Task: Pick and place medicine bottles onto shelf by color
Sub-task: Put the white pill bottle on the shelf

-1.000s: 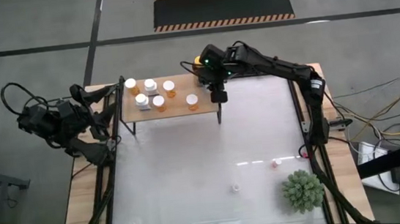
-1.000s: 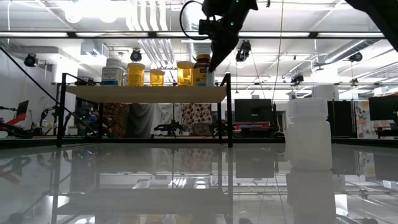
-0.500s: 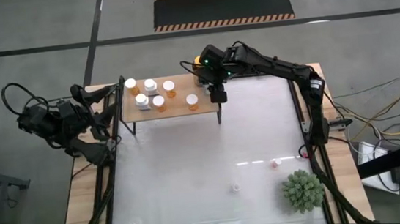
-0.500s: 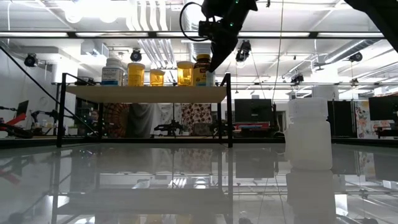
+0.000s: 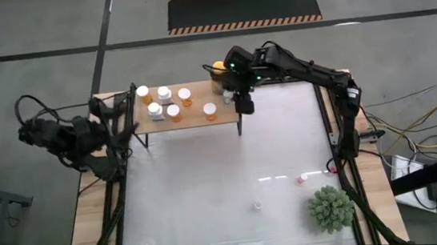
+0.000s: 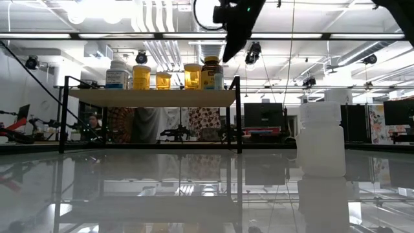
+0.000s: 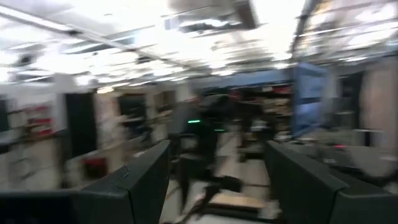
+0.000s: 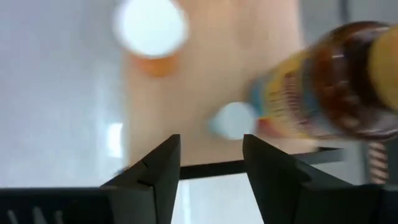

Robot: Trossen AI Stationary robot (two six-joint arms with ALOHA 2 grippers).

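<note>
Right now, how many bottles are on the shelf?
8: six white-capped bottles on the shelf, left to middle; the yellow-capped jar and a small white-capped bottle at its right end. None seems fully hidden.

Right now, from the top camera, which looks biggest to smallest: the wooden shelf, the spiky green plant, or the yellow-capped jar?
1. Wooden shelf, clearly the largest.
2. Spiky green plant.
3. Yellow-capped jar, the smallest, though the right gripper hides part of it.

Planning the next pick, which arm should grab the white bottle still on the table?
Right, probably: the right gripper hangs open and empty by the shelf, over the table with the white bottle. The left gripper is raised over the table's left edge.
</note>
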